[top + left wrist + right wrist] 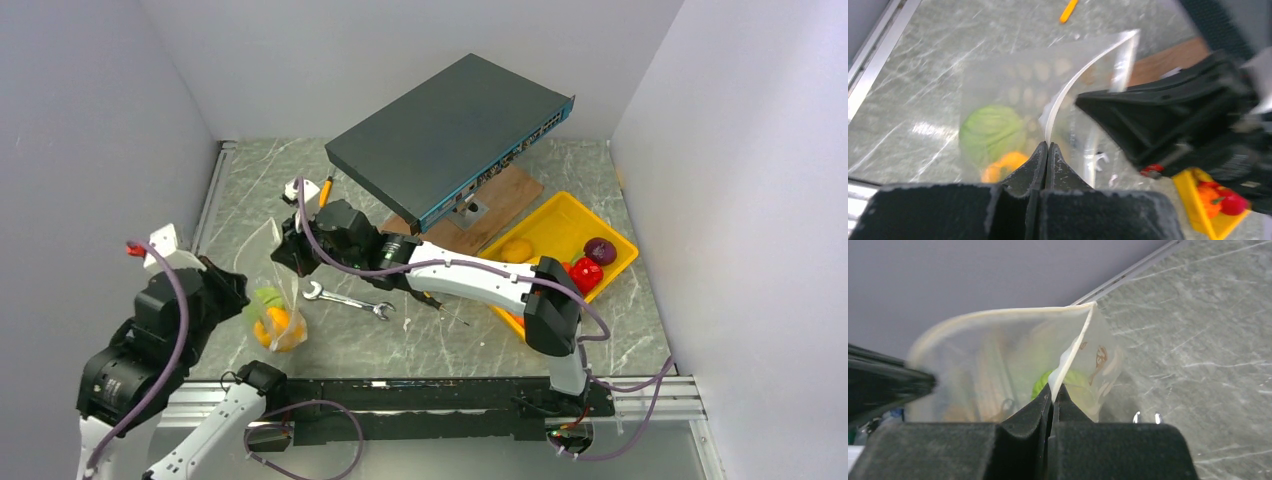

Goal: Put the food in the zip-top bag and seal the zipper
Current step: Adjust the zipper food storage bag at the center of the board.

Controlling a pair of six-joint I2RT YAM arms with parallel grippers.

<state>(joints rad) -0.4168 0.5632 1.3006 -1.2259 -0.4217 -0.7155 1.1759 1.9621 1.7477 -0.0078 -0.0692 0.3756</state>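
Observation:
The clear zip-top bag (272, 290) stands on the table with a green cabbage (267, 299) and an orange pumpkin (279, 323) inside. My left gripper (240, 285) is shut on the whitish zipper strip (1073, 82) at one end of the mouth, as the left wrist view (1047, 146) shows. My right gripper (285, 248) is shut on the strip (998, 314) at the other end, as the right wrist view (1054, 389) shows. The mouth bows between them. The cabbage (990, 131) and pumpkin (1003, 167) show through the plastic.
A yellow tray (570, 215) at the right holds a yellow potato (517, 250), a purple onion (600, 250) and a red pepper (585, 274). A silver wrench (345, 298) lies beside the bag. A dark network switch (450, 135) rests tilted over a wooden board (505, 198) at the back.

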